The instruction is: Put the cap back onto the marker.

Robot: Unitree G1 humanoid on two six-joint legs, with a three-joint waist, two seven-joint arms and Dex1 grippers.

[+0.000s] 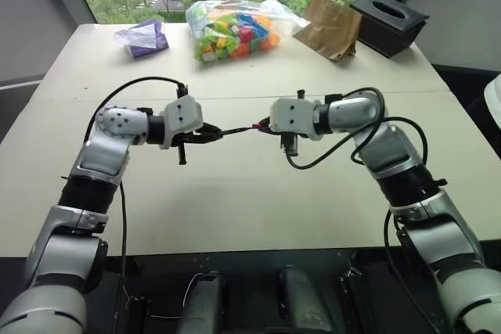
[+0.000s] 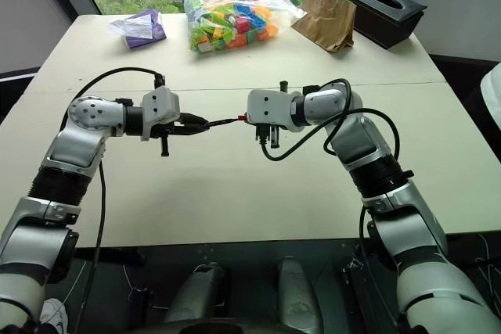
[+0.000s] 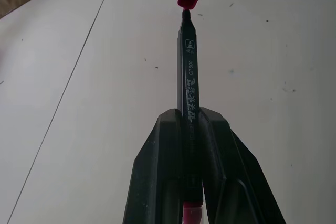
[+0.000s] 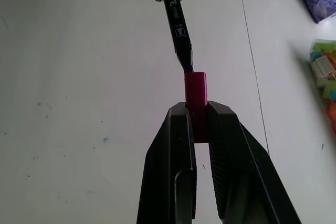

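My left gripper [image 3: 191, 129] pinches the marker [image 3: 188, 72], right gripper [image 4: 198, 124] pinches the cap [image 4: 195, 90]; tip just entering, pressing home remains.

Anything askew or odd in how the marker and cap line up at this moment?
Slightly. In the right wrist view the thin black marker slants toward the small red plastic cap, its tip at the cap's mouth edge rather than along its axis. The left pincer grips the marker, the right pincer the cap. Nothing looks spilled or damaged.
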